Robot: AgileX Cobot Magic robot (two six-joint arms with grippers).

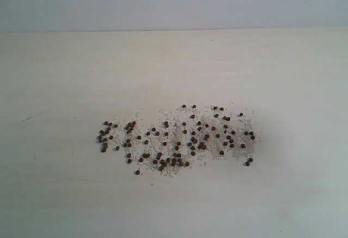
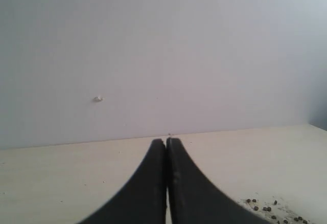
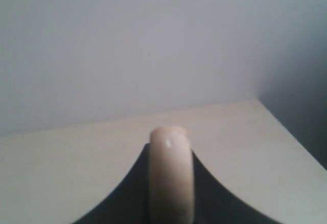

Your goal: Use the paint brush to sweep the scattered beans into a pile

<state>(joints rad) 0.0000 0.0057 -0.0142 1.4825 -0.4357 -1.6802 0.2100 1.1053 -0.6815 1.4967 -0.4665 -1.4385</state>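
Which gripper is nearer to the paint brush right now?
Right. The right gripper is shut on the paint brush handle. The left gripper is shut empty, apart from it: its view shows no brush, only a few beans nearby.

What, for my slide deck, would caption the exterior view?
Dozens of dark beans lie scattered in a wide patch on the pale table, not yet swept together.

A pale wooden tabletop (image 1: pixel 54 194) runs back to a plain grey-white wall (image 1: pixel 217 4); a small white speck (image 2: pixel 98 99) sits on that wall, beyond the left fingers (image 2: pixel 148 183).
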